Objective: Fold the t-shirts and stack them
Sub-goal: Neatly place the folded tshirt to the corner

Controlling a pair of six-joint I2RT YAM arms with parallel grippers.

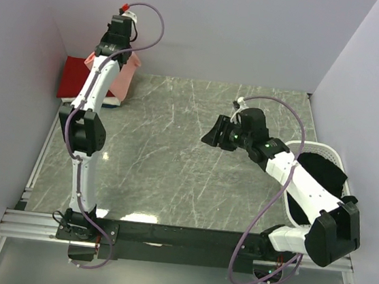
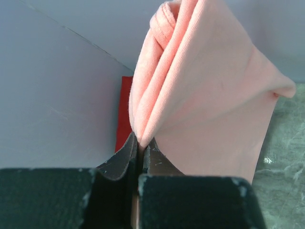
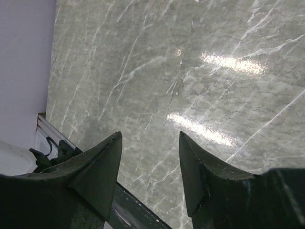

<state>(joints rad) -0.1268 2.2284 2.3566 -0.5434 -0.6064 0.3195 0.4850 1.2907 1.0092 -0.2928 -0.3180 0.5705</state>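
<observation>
Pale lilac walls (image 1: 223, 29) boxed in a glossy grey marble-look bench (image 1: 173, 167), which threw back glare from the lights.

In the far left corner, the left hand (image 2: 141, 143) was pinched tight on a bunched edge of the salmon-pink t-shirt (image 2: 205, 86). The shirt hung over the deep red t-shirt (image 1: 73, 79), which lay flat on other folded shirts right against the wall. The right hand (image 3: 150, 138) hovered over the middle of the bench with its fingers apart and nothing between them. The black t-shirt (image 1: 323, 174) sat in the white basket (image 1: 338, 159) on the right.

It looked like the pink one was about to go on the stack. To do that well, the free hanging edge probably needed to touch down first, lined up with the red shirt's edge. The rest could then be laid out away from the wall so it didn't land in a lump. Letting go only once the cloth was resting would've helped too. The corner was tight, so there wasn't much room to swing.

Up close the pink was a fine knit jersey, soft and floppy, with folds rolling into a thick ridge at the top. The red one read as a neat flat rectangle. The bench looked slick, so cloth would slide on it easily. The hand's dark pads looked scuffed and a bit chalky.
</observation>
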